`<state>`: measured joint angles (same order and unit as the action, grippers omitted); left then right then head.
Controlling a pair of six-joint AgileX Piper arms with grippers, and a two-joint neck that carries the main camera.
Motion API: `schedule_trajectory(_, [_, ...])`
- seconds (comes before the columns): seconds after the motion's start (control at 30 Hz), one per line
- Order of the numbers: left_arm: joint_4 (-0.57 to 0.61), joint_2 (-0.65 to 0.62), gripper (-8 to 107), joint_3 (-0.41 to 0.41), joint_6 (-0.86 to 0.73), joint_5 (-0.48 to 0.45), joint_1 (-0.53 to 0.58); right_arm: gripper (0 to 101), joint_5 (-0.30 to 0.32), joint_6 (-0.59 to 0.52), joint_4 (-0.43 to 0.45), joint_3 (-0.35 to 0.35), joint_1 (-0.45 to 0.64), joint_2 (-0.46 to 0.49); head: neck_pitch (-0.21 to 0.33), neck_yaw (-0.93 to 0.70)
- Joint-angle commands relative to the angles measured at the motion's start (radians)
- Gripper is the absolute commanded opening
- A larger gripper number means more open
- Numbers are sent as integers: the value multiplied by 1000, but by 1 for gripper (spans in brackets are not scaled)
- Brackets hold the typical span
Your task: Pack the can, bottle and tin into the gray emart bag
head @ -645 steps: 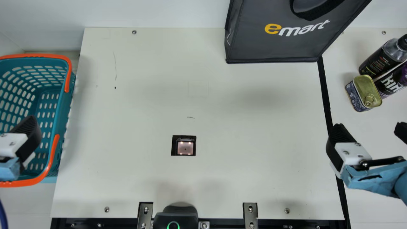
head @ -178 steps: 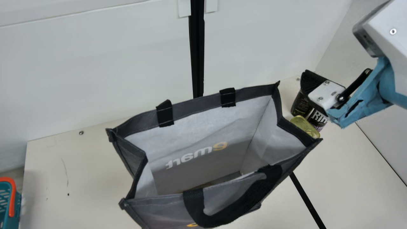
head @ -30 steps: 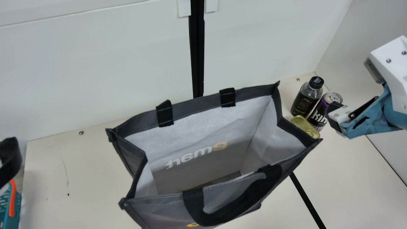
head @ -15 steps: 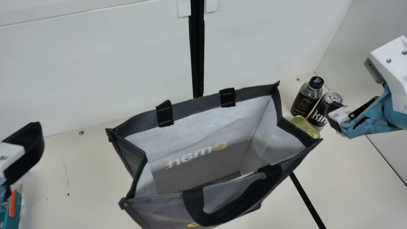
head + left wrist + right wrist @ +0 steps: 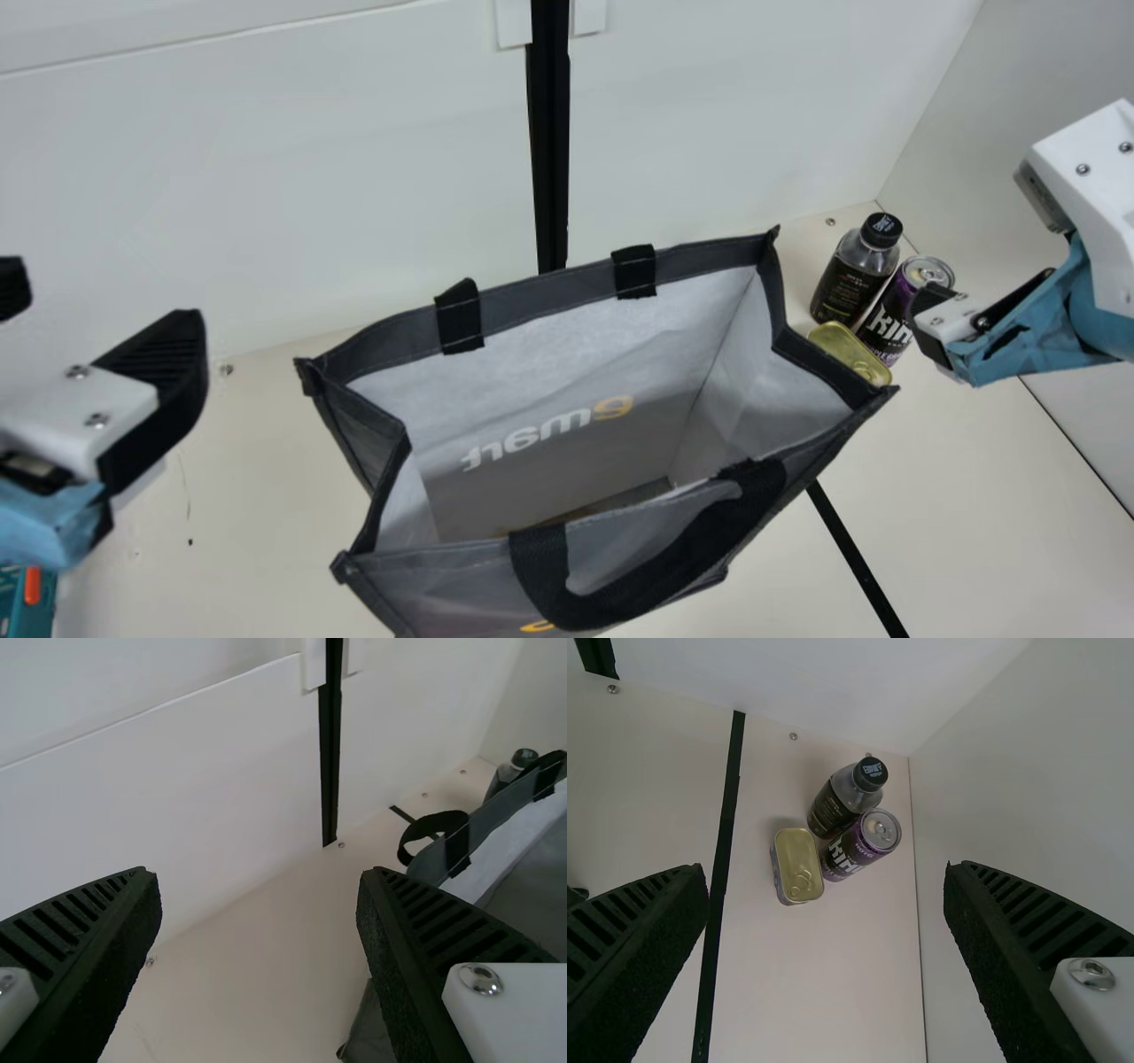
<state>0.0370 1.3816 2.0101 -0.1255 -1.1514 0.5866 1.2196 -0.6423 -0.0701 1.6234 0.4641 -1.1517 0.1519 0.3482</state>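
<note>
Main view: the can, purple and black, stands upright on the cream surface, close against the clear bottle with its black cap and dark label. The flat tin sits just beside them, gold pull-tab lid facing up, partly hidden by the bag's rim. All three are outside the gray emart bag, which is upright with its mouth gaping and its pale lining showing. One black handle droops over the bag's near side; in the left wrist view, another loop hangs at its far side.

The right end effector is near the can, its fingers spread wide in the right wrist view — nothing held, and the can apart from both. The left end effector is on the other side of the bag, above the surface, also wide open and holding nothing.

Farther out, a black strip crosses the surface, a black post divides the white back panels, and a corner of a teal basket — orange handle included — shows at the lower left.
</note>
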Motion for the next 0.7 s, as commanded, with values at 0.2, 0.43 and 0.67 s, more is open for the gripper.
schedule_trajectory(0.2, [42,39,90,57,-22,1,39,91,0,0,0,0,0,0,23,1])
schedule_trajectory(0.43, [124,86,90,119,-81,-10,57,91,0,0,0,0,0,0,23,1])
schedule_trajectory(0.67, [212,144,90,188,-163,-47,60,91,0,0,0,0,0,0,23,1])
